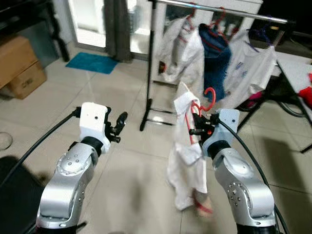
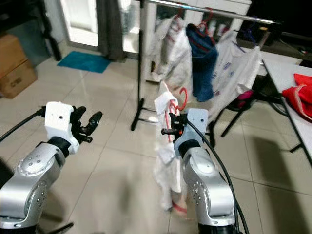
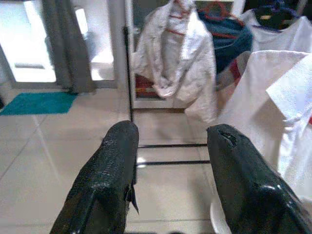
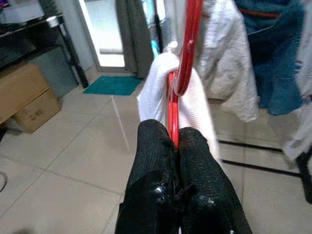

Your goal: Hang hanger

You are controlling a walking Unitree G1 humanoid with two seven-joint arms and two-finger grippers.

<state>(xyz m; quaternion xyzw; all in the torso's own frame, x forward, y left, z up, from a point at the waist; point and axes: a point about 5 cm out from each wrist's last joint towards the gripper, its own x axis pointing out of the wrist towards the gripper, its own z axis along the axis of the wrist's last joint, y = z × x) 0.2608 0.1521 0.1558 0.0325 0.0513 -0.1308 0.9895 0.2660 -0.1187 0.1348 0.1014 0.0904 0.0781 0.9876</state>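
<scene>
**Red hanger in hand, rail not yet reached**

Red plastic was what I looked for first: the hanger (image 1: 196, 116) sat pinched in my right gripper (image 1: 199, 127), both fingers clenched on its neck, as the right wrist view made plain. A white shirt (image 1: 187, 161) was draped on it and drooped toward the floor at my 1 o'clock, close in.

I judged the pickup done and the hanging itself left. The rail (image 1: 229, 12) stood at about 12 to 1 o'clock, well beyond the gripper, already carrying a white garment (image 1: 183, 48), a blue garment (image 1: 217, 53) and another white one. I reckoned I would have to close that gap and raise the arm.

The hanger's long axis ran near upright, with the hook (image 1: 209, 97) on top, its open curl turned toward 2 o'clock and the rack.

My left gripper (image 1: 118, 127) waited at 10 o'clock, fingers apart, holding nothing.
</scene>
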